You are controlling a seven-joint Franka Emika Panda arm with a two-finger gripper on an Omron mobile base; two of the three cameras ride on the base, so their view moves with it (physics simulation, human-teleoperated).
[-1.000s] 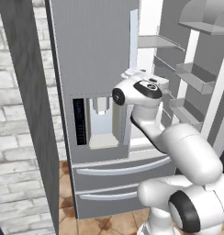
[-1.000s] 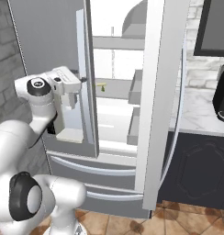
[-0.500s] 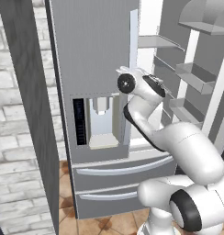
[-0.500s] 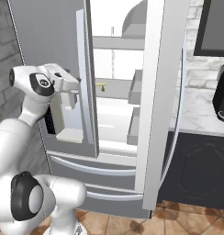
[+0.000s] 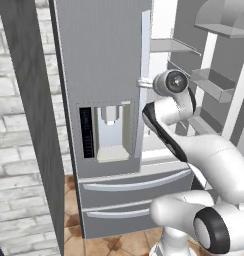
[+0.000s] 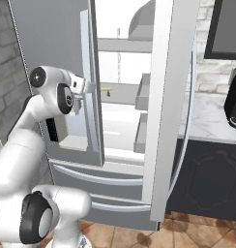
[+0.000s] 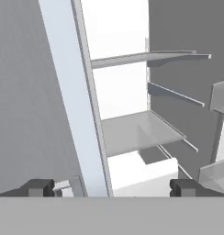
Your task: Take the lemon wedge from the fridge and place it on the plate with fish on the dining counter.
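Observation:
The fridge stands with its left dispenser door shut and its right door swung open on a white interior. The lemon wedge is a tiny yellow-green piece on a middle shelf just inside. My gripper is open and empty at the shut door's inner edge, level with that shelf and a short way left of the wedge. In the hand view the gripper straddles the door's edge, with the glass shelves beyond; the wedge is hidden there. The plate, the fish and the dining counter are out of view.
Two grey drawers run below the fridge doors. The open door's bins hang close on the right of my arm. A brick wall is at the left. A marble counter with a dark appliance lies right of the fridge.
The hand has turned and shifted from in front of the dispenser door to the door's inner edge, fingers now pointing into the fridge opening. The jaws stayed open.

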